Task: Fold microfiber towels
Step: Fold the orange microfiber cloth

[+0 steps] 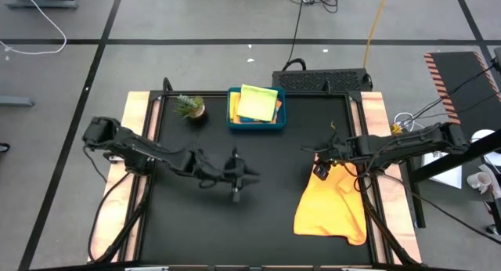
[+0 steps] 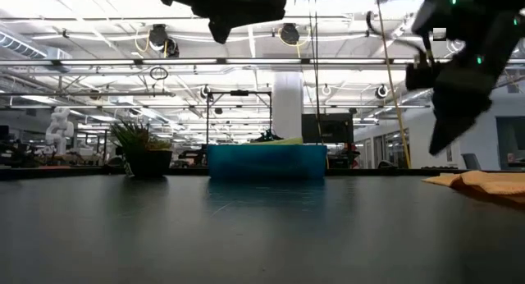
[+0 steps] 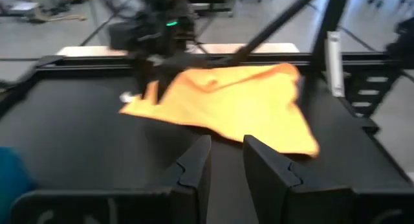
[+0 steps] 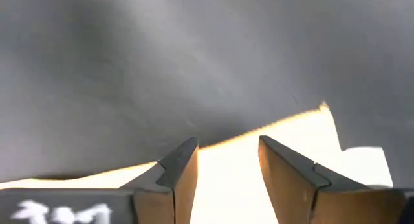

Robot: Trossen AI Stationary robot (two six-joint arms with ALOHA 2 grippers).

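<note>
Directly under our right gripper (image 1: 320,171), whose jaws stand spread and empty, 1 orange towel (image 1: 333,204) lies rumpled and unfolded on the counter (image 1: 235,232), long axis running toward the near edge. Left gripper (image 1: 236,194) hovers well apart, narrowly parted, empty. Beyond, folded towels (image 1: 258,104) fill the tray (image 1: 232,124).

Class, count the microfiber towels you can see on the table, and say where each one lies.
At least 3: an orange towel spread at the table's right, and a lime green towel stacked over a yellow one in the teal tray. More may be hidden underneath.
</note>
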